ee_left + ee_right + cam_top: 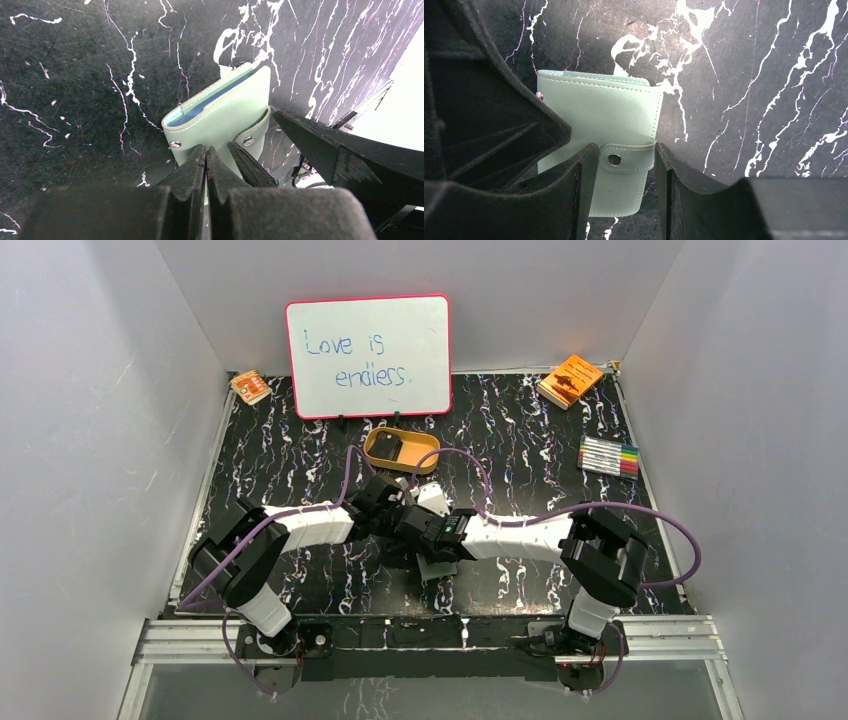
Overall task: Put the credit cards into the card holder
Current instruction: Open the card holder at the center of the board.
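Tabletop point(300, 470), black marbled. Card holder point(599, 110): was found at its centre, snapped shut, long axis 12-to-6 before the right pincer point(625, 150), whose spread jaws were set astride the strap point(636, 160) from 6 o'clock. Left pincer point(206, 152): was pressed together at the holder's edge; grip undetermined.

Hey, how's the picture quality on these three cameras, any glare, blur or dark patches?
Top external: even light, whiteboard writing readable. Left wrist: card holder sharp, right edge blown out white, left gripper's fingers soft up close. Right wrist: card holder crisp, right gripper's fingers black and nearly featureless.
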You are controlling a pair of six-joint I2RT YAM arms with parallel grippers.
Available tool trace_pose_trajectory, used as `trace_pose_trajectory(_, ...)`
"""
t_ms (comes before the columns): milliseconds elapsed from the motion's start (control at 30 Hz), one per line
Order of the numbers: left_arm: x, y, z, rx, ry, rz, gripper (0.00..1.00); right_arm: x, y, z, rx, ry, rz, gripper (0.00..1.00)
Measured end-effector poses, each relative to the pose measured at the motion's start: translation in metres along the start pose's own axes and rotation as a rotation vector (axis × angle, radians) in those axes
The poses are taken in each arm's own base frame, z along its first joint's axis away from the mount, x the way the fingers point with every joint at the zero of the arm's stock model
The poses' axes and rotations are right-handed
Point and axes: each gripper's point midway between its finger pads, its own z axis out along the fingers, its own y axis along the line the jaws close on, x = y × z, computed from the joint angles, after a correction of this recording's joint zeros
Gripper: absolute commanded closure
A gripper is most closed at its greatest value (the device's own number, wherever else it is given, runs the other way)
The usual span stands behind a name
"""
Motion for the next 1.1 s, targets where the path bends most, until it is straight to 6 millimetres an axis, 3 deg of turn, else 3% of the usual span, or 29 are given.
trace_pose_trajectory(233,0.0002,0.0002,0.0001,0.000,0.000,0.000,1.00,0.0003,-0.0022,-0.0001,0.029,0.002,-0.013,0.41)
trace_pose_trajectory(1100,0.0010,-0.0006,0.0018,0.017,-0.005,-0.009,1.00,0.0023,-0.0013,-0.0016,0.093,-0.007,0.026,0.72)
